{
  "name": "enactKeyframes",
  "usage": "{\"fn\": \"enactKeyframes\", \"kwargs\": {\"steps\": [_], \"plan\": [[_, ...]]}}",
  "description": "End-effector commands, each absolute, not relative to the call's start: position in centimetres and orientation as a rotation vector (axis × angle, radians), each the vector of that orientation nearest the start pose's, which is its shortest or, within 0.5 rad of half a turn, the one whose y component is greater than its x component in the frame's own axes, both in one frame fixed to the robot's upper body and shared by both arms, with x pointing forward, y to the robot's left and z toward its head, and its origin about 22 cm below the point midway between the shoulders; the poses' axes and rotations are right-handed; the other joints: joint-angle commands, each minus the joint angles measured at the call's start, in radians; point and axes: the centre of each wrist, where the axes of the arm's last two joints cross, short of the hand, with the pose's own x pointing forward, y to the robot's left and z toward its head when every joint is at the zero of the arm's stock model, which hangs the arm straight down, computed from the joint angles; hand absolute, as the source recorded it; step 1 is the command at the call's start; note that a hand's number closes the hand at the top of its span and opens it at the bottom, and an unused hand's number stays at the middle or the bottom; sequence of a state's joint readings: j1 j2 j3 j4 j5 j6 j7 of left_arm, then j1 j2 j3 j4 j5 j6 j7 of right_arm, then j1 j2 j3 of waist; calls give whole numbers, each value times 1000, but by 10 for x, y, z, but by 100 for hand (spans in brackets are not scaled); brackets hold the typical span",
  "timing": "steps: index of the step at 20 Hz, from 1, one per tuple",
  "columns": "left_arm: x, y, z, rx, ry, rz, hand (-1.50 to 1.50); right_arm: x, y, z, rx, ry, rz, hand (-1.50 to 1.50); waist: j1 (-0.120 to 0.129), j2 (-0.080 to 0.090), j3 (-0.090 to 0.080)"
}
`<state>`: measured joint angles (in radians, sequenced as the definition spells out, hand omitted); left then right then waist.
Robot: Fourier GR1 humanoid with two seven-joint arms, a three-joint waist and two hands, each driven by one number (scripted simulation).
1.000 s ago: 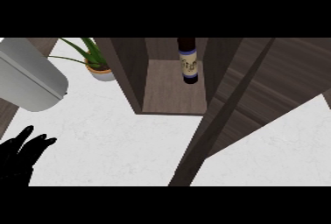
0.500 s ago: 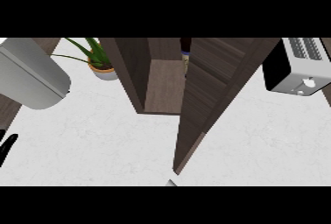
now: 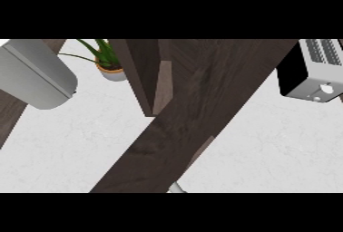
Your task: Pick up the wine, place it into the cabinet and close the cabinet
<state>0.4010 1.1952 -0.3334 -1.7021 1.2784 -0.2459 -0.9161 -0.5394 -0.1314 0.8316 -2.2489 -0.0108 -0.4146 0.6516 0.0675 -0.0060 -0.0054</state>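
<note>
The dark wood cabinet (image 3: 137,72) stands at the back middle of the white counter (image 3: 80,136). Its door (image 3: 201,113) lies across almost the whole opening, running from the upper right down to the lower left of the head view. Only a narrow sliver of the cabinet's inside (image 3: 163,86) shows between the left wall and the door's edge. The wine bottle is hidden behind the door. Neither hand shows anywhere. A small grey piece (image 3: 176,188) peeks out under the door at the lower edge; I cannot tell what it is.
A potted green plant (image 3: 107,63) stands just left of the cabinet. Further left is a large grey rounded object (image 3: 33,74), with a dark wood strip (image 3: 10,118) below it. A silver and black toaster (image 3: 311,72) sits at the back right.
The cabinet door has swung left across the opening and now covers the bottle and most of the inside. The left hand, seen at the lower left before, has left the view.
</note>
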Motion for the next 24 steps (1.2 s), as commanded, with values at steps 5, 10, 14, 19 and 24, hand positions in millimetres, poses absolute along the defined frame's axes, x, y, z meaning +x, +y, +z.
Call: {"fn": "enactKeyframes", "kwargs": {"steps": [5,10,14,19,24], "plan": [[135,429,71,-407,-1884,177,-150,216,-7,237,500,-1884,515,150,1,11,3],[126,440,68,-408,-1875,171,-150,264,2,265,515,-1851,540,150,-4,12,4],[124,461,78,-390,-1885,152,-150,293,8,263,543,-1823,602,150,-6,12,4],[134,456,81,-415,-1885,138,-150,315,12,252,715,-1574,852,150,-3,22,3],[132,452,82,-392,-1894,144,-150,325,28,228,765,-1308,1161,150,19,19,4]]}}
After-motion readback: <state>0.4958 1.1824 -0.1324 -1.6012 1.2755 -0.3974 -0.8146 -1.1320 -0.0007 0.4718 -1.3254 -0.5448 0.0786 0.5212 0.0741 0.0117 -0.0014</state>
